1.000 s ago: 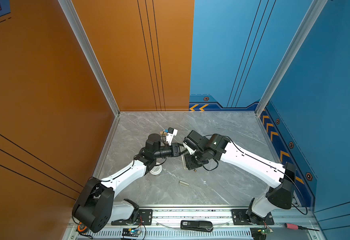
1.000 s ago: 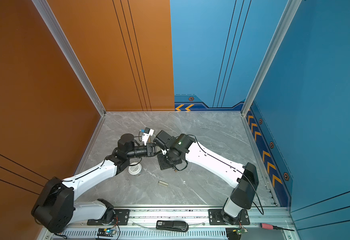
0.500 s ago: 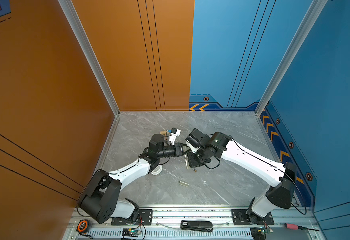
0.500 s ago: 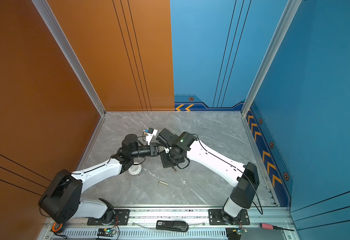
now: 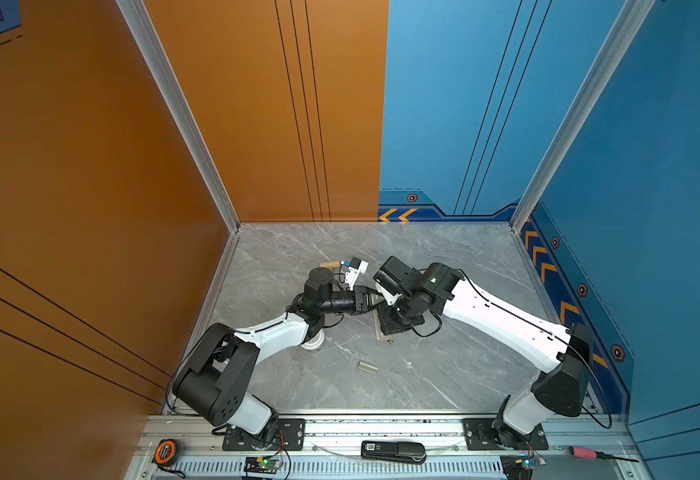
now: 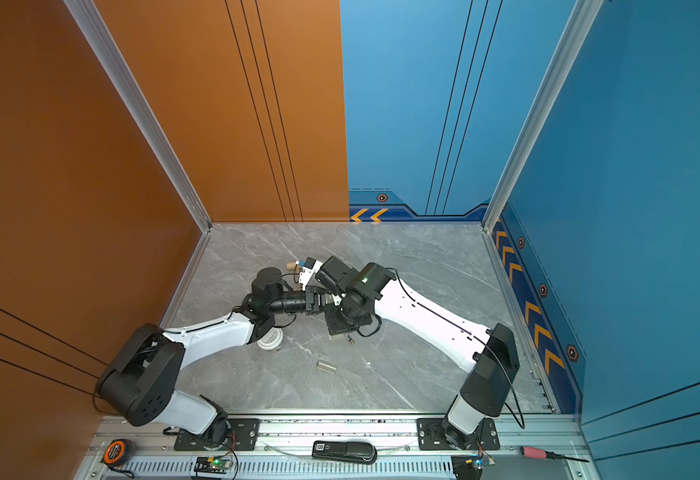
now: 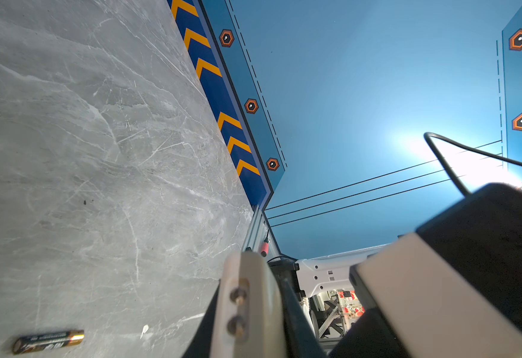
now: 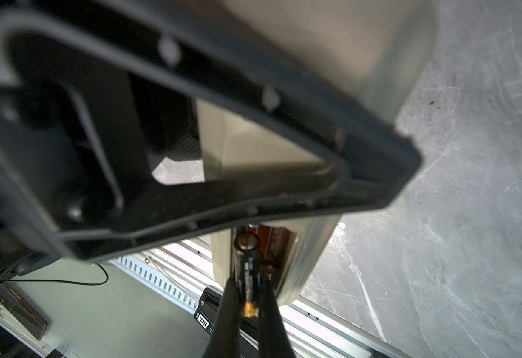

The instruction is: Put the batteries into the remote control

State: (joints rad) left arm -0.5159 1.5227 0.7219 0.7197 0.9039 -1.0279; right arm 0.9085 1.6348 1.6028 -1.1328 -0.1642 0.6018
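The right gripper point(image 8: 249, 276) pinches one battery point(image 8: 246, 263) between its two dark fingers, lengthwise over the open, brown-lined compartment at the near end of the remote control point(image 8: 331, 40). The battery's gold end points toward the near rail. A line of small white print runs along its black sleeve, too fine to read.

The left gripper point(image 5: 371, 300) is clamped across the remote's beige body, at the middle of the table point(image 7: 67, 155).

A second battery point(image 7: 49, 341) lies flat on the grey marble, apart from both grippers and near a small white fleck. Its label is blurred and cannot be read.

On the near rail lies a black device point(image 5: 394, 451). Its small display shows two characters that look like "50", upside down in the right wrist view. An orange tape measure point(image 5: 165, 451) sits at the rail's near-left end, its label illegible. A white round tub point(image 6: 269, 341) under the left arm carries grey print on its lid, also too small to read.
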